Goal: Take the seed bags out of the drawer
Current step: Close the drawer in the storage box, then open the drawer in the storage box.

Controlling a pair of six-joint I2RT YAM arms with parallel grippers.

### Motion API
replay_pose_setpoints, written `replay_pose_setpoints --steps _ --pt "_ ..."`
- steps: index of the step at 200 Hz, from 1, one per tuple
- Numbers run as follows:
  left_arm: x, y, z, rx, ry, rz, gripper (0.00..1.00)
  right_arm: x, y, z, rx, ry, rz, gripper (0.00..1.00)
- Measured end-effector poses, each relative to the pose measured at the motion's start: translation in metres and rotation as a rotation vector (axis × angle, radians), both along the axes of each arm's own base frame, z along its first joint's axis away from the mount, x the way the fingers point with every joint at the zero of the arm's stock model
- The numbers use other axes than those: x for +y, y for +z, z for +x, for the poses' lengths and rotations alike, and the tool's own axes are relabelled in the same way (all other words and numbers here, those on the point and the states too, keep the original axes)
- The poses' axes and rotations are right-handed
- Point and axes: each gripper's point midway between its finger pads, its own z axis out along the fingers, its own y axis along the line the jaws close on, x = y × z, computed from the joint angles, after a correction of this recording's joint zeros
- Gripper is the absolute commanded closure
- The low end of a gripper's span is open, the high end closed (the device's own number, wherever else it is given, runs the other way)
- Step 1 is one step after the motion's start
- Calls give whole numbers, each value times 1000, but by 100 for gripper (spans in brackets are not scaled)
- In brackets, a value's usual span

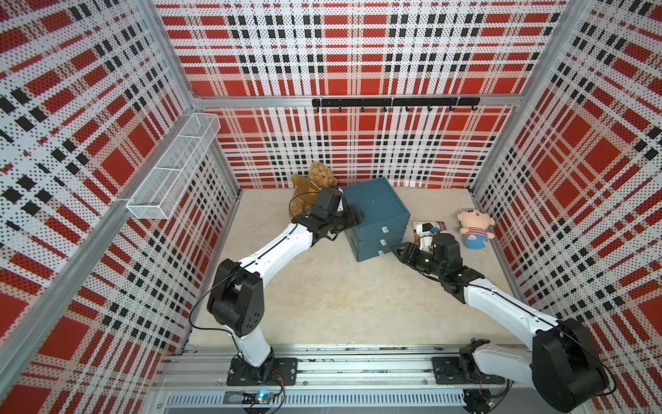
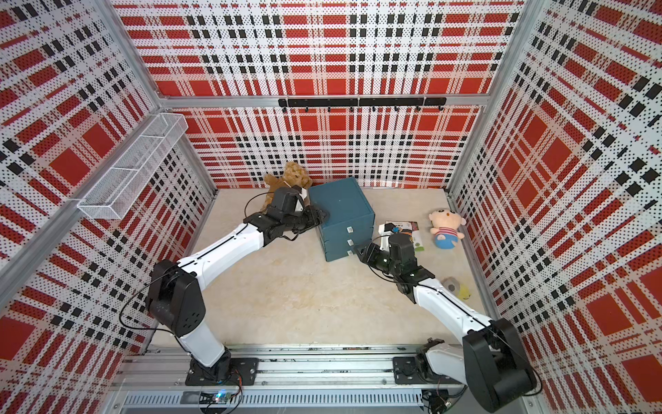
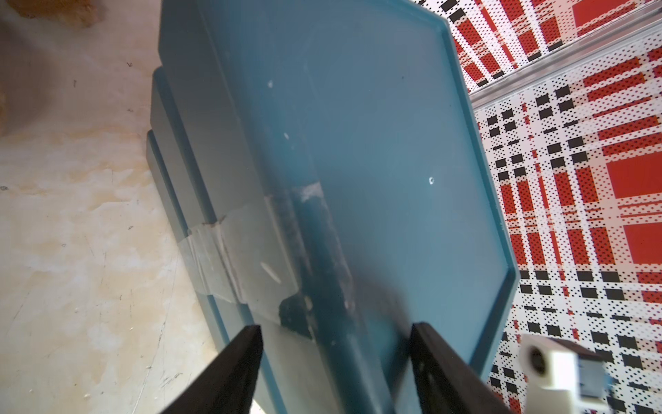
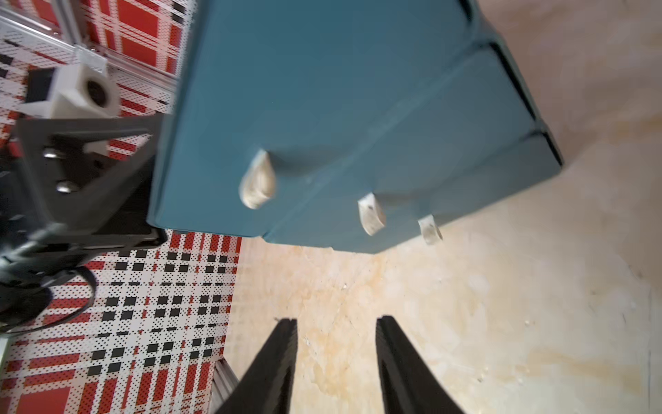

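Nearby teddy (image 1: pixel 315 182), doll (image 1: pixel 474 229); left pincer (image 3: pixel 335 328) pinching cabinet (image 1: pixel 376 204), right pincer (image 4: pixel 336 319) spread before knobs (image 4: pixel 372 214).

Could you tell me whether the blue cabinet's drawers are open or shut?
Shut: all three drawers sit pushed into the cabinet, none pulled out, in the right wrist and top views.

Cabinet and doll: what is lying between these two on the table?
Between the cabinet and the doll lie seed bags. This shows in both top views.
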Motion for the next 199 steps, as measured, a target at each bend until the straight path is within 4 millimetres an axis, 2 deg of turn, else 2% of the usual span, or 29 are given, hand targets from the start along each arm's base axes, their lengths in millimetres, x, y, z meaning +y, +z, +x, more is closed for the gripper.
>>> replay_pose_setpoints --steps 21,41,90,114,137,178,199 --pt "-1 0 0 0 -2 0 30 3 -26 0 85 -20 44 45" --pt "-2 0 0 -1 -3 0 30 6 -35 6 122 -43 92 44" --pt "-4 0 -1 -3 -4 1 30 14 -18 23 86 -72 209 41" --pt "-5 0 -1 -2 -4 0 30 17 -19 30 94 -88 250 42" --pt "-5 0 -1 -3 -4 0 30 19 -22 35 109 -99 269 46" --pt "-5 0 -1 -3 -5 -1 30 21 -10 44 81 -108 303 55" --pt "-5 0 -1 -4 -6 -1 30 22 -12 47 84 -111 314 58"
